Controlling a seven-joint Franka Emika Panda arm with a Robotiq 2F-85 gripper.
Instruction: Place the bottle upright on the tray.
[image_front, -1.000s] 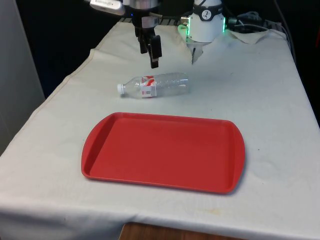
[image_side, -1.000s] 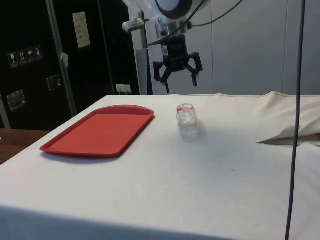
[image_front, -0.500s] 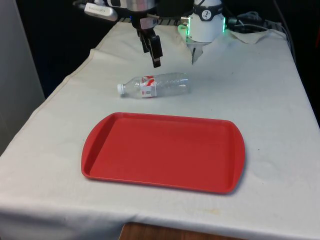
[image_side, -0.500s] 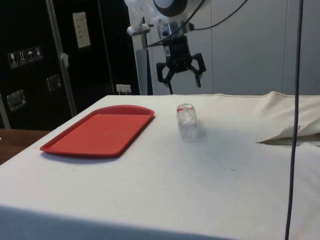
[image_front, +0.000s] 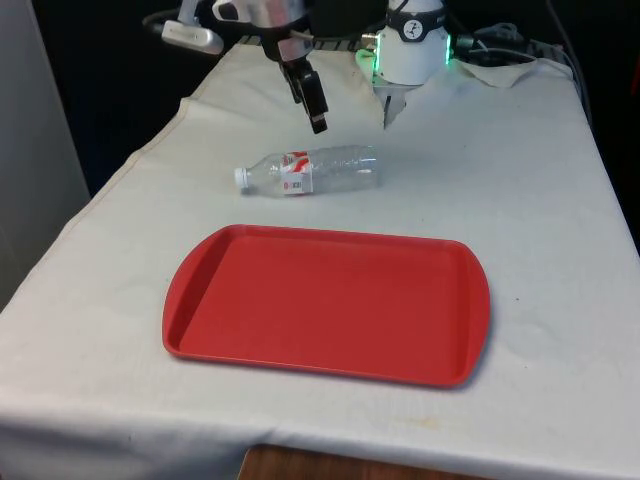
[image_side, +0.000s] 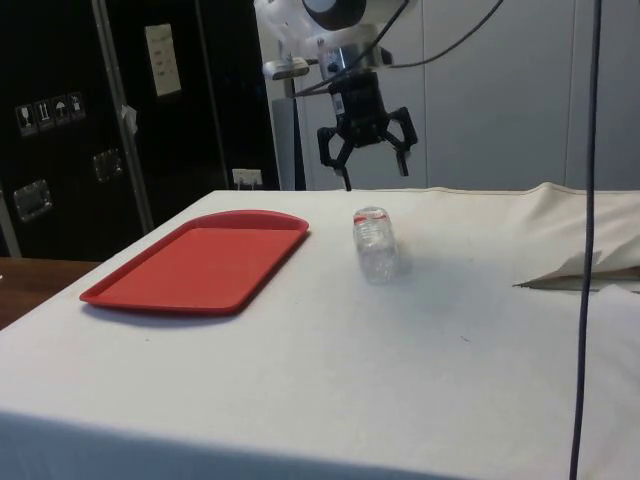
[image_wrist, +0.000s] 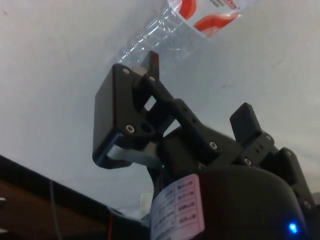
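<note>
One clear bottle (image_front: 308, 169) lying on its side on the tabletop (image_front: 520, 180), just beyond the red tray (image_front: 326, 303); gripper (image_side: 365, 155) above it, fingers (image_side: 343, 152) spread wide, holding nothing.

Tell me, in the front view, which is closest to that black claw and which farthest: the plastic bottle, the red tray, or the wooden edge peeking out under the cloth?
From the gripper:
1. Bottle, lying on its side just below it.
2. Tray, nearer the camera, bare.
3. Wooden edge, at the table's near end.
</note>
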